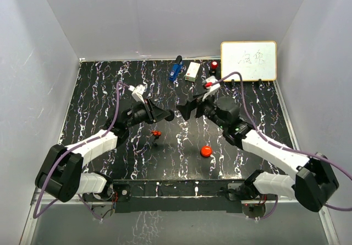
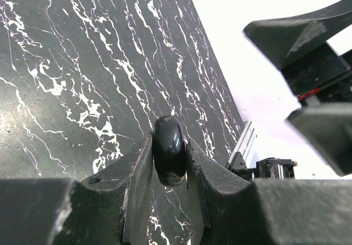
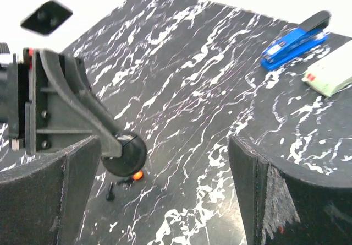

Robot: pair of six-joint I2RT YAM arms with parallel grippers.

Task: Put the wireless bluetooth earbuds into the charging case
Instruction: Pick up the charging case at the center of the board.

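My left gripper is shut on a black round disc, held on edge above the table. The disc also shows in the right wrist view, with a seam round its rim. My right gripper faces it from the right, open and empty, close to the disc but apart from it. Below them on the table lie the earbuds. The red-and-black one is partly hidden behind the disc in the right wrist view. The mostly black one lies just beside it.
A red round puck lies on the black marbled table, front right of centre. At the back stand a blue stapler, a white box, a small red-and-black item and a whiteboard. White walls surround the table.
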